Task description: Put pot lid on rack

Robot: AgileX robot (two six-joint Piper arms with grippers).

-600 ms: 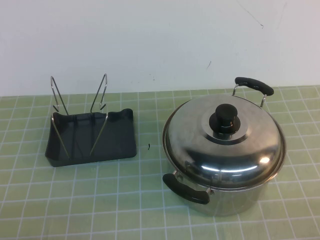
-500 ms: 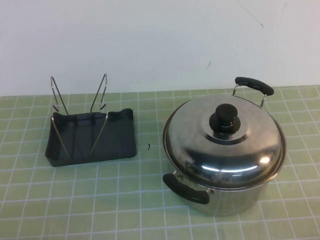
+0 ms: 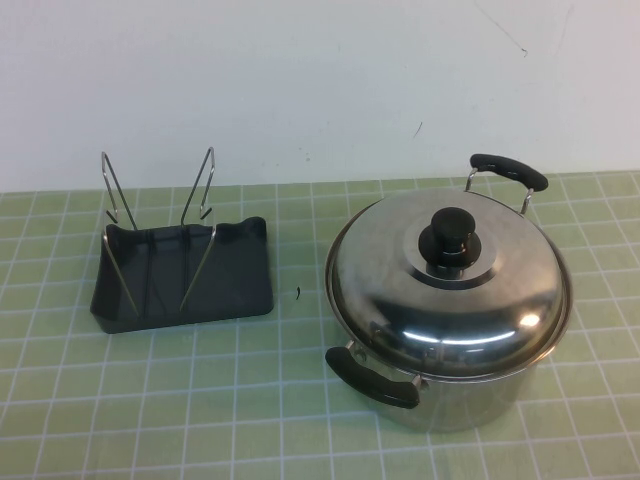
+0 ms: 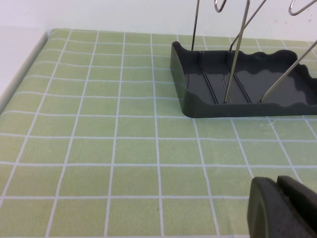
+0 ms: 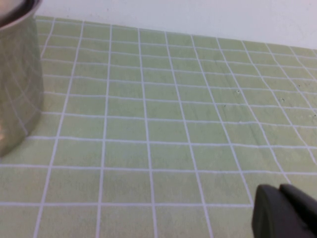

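Note:
The shiny domed pot lid [image 3: 440, 290] with its black knob [image 3: 452, 237] sits on the steel pot [image 3: 470, 395] at the right of the green mat. The dark rack [image 3: 220, 275] with two upright wire loops stands at the left; it also shows in the left wrist view [image 4: 198, 96]. Neither gripper shows in the high view. My left gripper [image 4: 277, 191] is shut and empty, low over the mat a little short of the rack. My right gripper [image 5: 278, 196] is shut and empty over bare mat, with the pot's wall [image 5: 17, 84] off to one side.
The pot has two black handles, one at the back [image 3: 508, 170] and one at the front [image 3: 370, 378]. A white wall [image 3: 320, 80] runs along the back of the mat. The mat's edge [image 4: 25, 74] shows in the left wrist view.

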